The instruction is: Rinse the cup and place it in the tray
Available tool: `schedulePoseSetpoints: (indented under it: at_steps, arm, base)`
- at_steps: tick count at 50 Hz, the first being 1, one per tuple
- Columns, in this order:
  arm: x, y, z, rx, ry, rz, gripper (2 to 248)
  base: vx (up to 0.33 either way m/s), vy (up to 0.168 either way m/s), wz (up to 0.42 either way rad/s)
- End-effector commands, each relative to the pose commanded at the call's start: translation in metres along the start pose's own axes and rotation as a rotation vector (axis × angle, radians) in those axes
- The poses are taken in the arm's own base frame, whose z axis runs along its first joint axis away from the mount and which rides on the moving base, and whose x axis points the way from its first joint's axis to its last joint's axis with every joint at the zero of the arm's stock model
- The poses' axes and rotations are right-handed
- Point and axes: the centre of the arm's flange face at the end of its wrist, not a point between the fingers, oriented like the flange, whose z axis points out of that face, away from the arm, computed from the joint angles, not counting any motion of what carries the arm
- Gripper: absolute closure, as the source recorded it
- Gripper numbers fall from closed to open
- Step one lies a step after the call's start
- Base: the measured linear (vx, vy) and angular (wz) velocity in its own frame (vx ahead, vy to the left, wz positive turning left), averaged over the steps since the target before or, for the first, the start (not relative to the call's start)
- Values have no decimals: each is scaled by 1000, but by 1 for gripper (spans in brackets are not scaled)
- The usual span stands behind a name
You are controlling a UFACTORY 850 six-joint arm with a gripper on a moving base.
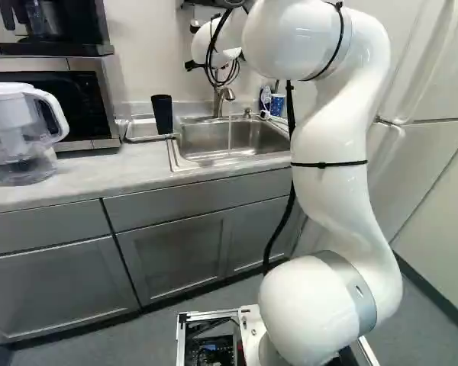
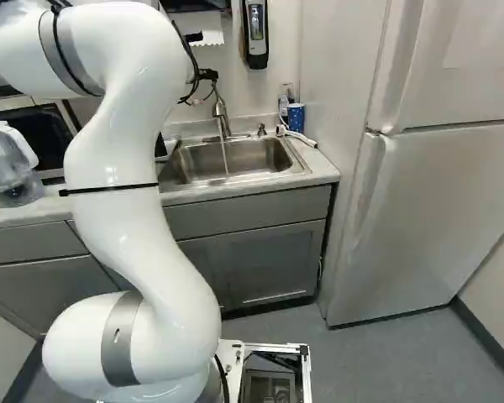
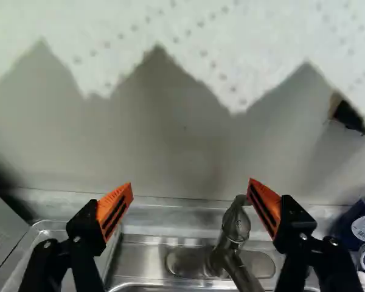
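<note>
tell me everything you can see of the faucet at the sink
The faucet is smooth, greyish and metal-looking. It rises at the back of the sink, its spout reaching over the basin. It is running: a thin stream of water falls into the basin. The open tool is close by; whether they touch I cannot tell.

Black cup stands at the tray's sink end

The tall, smooth black cup (image 1: 162,114) is upright, its wider end on top, narrowing towards its foot. The shallow, pale metallic tray (image 1: 140,138) lies flat on the worktop (image 1: 84,169), just beside the sink (image 1: 206,140). Whether the cup's foot sits inside the rim, I can't tell from here.
</note>
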Motion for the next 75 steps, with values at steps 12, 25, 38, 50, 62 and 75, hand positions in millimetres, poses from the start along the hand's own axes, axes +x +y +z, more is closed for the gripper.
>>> schedulePoseSetpoints:
  at_steps: [12,25,38,50,62,75]
  arm:
    - [-1,0,0,0,-12,0,3]
    - [-2,0,-2,0,-26,0,3]
    - [-4,0,-3,0,-42,0,3]
    - [-5,0,-3,-1,-56,0,3]
    - [-6,0,-3,-1,-71,0,3]
    - [-8,-1,-6,0,-91,-1,3]
  base:
    - [0,0,0]
    - [0,0,0]
    - [0,0,0]
    - [0,0,0]
    - [0,0,0]
    - [0,0,0]
